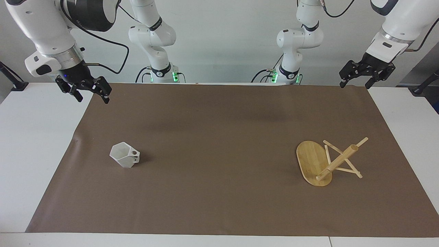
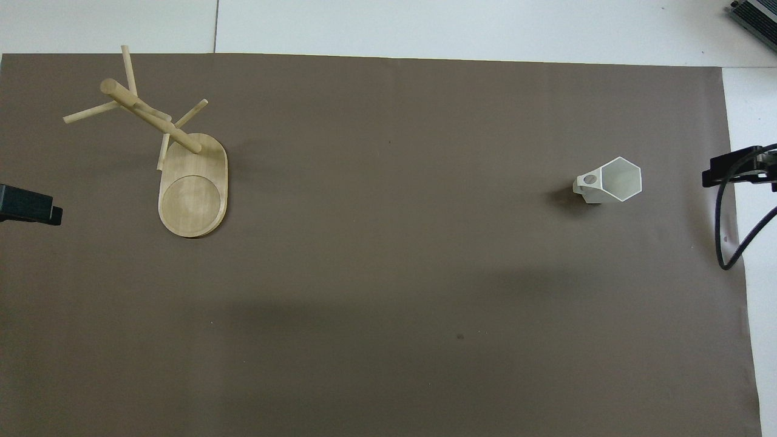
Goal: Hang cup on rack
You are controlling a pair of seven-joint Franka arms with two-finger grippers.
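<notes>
The cup (image 1: 125,155) (image 2: 610,181), a small white faceted mug, stands upright on the brown mat toward the right arm's end of the table. Its blocky handle points toward the table's middle. The rack (image 1: 329,161) (image 2: 182,158), a bamboo mug tree, stands upright on its oval base (image 1: 310,159) toward the left arm's end, with thin pegs crossing its post. My right gripper (image 1: 92,97) hangs open and empty over the mat's side, apart from the cup. Above the mat's opposite side, my left gripper (image 1: 356,84) is open and empty too.
A brown mat (image 1: 219,144) covers most of the white table (image 1: 34,137). A black cable (image 2: 728,243) loops by the right arm at the mat's edge. The two arm bases (image 1: 161,72) (image 1: 289,73) stand at the robots' edge.
</notes>
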